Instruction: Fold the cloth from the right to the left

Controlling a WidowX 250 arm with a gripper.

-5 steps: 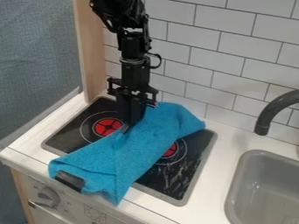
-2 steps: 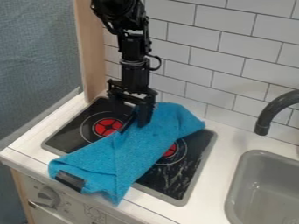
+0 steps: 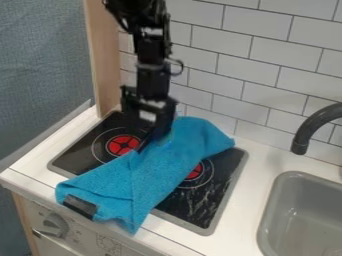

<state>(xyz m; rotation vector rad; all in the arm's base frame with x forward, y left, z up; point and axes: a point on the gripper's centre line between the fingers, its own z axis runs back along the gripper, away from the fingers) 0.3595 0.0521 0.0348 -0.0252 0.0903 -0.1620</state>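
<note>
White wall tiles [image 3: 267,75] stood behind the black gripper [image 3: 148,131], and its two fingers were close together. Just under the fingers, and on past them to the front of the counter [image 3: 33,172], the blue cloth [image 3: 150,175] lay crooked and partly folded across the black stove top [image 3: 217,187]. A grey sink [image 3: 268,215] was well away from the fingers.

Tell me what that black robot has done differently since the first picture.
The arm has done little differently; its jaws are still close together at the blue cloth. The cloth stayed as it was, folded at a slant across the stove top.
</note>
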